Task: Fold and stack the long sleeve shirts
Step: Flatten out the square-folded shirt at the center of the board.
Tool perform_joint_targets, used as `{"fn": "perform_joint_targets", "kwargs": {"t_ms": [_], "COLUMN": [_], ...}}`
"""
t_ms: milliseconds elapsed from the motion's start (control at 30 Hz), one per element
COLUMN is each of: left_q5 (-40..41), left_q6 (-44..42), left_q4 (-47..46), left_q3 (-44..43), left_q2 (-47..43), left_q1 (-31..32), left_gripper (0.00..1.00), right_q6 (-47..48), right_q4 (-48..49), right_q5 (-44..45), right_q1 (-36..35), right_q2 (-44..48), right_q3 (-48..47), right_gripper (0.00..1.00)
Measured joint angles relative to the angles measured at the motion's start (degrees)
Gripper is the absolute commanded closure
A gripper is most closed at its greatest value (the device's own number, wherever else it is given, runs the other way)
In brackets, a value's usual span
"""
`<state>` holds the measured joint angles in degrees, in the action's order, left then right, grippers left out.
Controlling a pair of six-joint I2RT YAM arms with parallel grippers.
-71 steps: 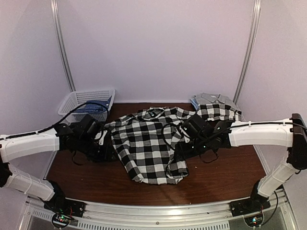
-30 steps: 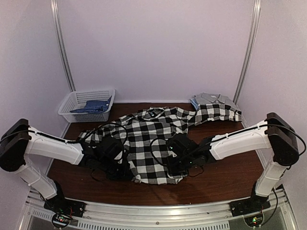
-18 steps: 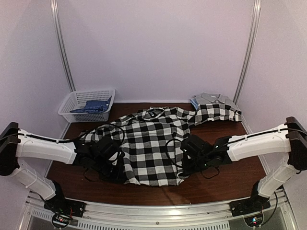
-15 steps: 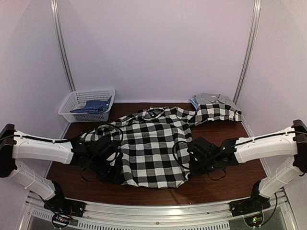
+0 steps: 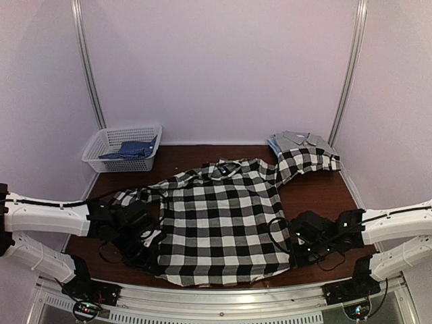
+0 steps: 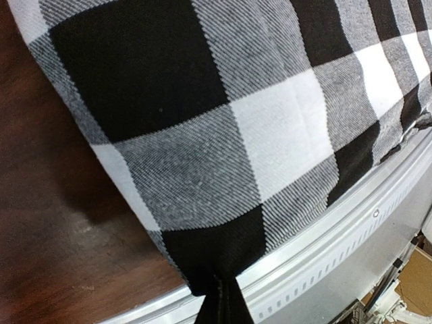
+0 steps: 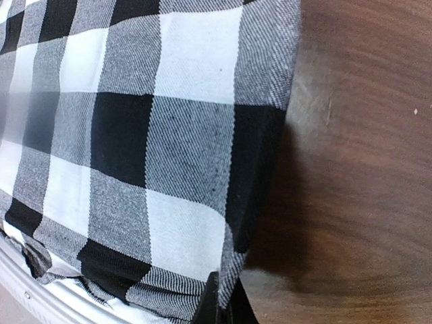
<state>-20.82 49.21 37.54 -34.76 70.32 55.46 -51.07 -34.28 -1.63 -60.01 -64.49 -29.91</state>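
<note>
The black-and-white checked long sleeve shirt lies spread flat on the brown table, collar to the back and hem at the front edge. My left gripper is shut on the hem's left corner. In the left wrist view the checked cloth runs straight into the closed left gripper. My right gripper is shut on the hem's right corner. The right wrist view shows that corner's checked cloth pinched in the closed right gripper. Folded grey and light blue shirts sit at the back right, under the end of the checked sleeve.
A white basket holding blue cloth stands at the back left. The metal front rail runs just beyond the hem and shows under the cloth as a rail in the left wrist view. Bare brown table lies right of the shirt.
Both arms have drawn back toward the near edge and apart, pulling the hem with them. The bunched shirt is now stretched out flat and sits closer to the front.
</note>
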Motion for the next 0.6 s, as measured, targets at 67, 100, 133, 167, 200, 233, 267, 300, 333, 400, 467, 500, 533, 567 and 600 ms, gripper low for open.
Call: {"fn": "perform_joint_targets", "kwargs": {"t_ms": [67,100,133,167,200,233,267,300,333,400,467,500,533,567,600], "left_q5": [-1.4,-2.1,-2.8,-3.0,-3.0,-2.9,-2.6,-2.1,-1.6,-0.4,1.4,2.1,3.0,3.8,4.7], "left_q6": [-0.9,-1.2,-1.8,-2.1,-2.4,-2.6,-2.8,-3.0,-2.9,-3.1,-3.1,-3.2,-3.3,-3.5,-3.7], "left_q4": [1.4,1.8,2.9,3.9,5.4,6.7,8.3,10.0,11.6,13.8,15.5,15.9,16.3,16.3,16.2], "left_q3": [0.0,0.0,0.0,0.0,-0.1,-0.2,-0.6,-1.4,-2.6,-5.9,-11.1,-13.1,-15.5,-17.8,-19.4], "left_q2": [-0.5,-0.6,-0.6,-0.6,-0.6,-0.6,-0.6,-0.7,-0.7,-0.6,-0.6,-0.5,-0.4,-0.3,-0.1], "left_q1": [0.0,0.1,0.3,0.6,0.8,0.9,0.9,0.9,0.9,0.9,0.8,0.7,0.2,-0.5,-1.4], "left_gripper": [1.00,1.00,0.94,0.89,0.84,0.76,0.69,0.65,0.63,0.59,0.59,0.59,0.59,0.59,0.59], "right_q6": [-1.2,-1.7,-2.3,-2.8,-3.1,-3.5,-3.6,-3.7,-3.8,-3.2,-2.6,-2.1,-1.3,-0.5,0.6], "right_q4": [-1.0,-1.9,-3.0,-4.4,-6.2,-7.9,-9.8,-11.6,-13.1,-15.7,-16.7,-16.6,-16.4,-15.9,-15.1], "right_q5": [-1.3,-1.7,-2.0,-2.2,-2.2,-2.0,-1.6,-0.9,-0.2,2.0,4.0,4.7,5.5,6.0,6.4], "right_q1": [-1.6,-2.4,-3.1,-3.5,-3.8,-3.8,-3.8,-3.8,-3.8,-3.8,-3.5,-3.4,-3.1,-2.5,-1.6], "right_q2": [1.0,1.6,2.2,3.0,3.9,5.1,6.2,7.0,7.4,7.3,6.1,5.2,4.0,2.8,1.5], "right_q3": [0.3,0.3,0.3,0.3,0.3,0.1,-0.4,-1.5,-2.9,-7.6,-12.6,-14.3,-16.3,-18.0,-19.3], "right_gripper": [0.85,0.78,0.68,0.60,0.54,0.48,0.45,0.42,0.40,0.39,0.38,0.38,0.39,0.39,0.39]}}
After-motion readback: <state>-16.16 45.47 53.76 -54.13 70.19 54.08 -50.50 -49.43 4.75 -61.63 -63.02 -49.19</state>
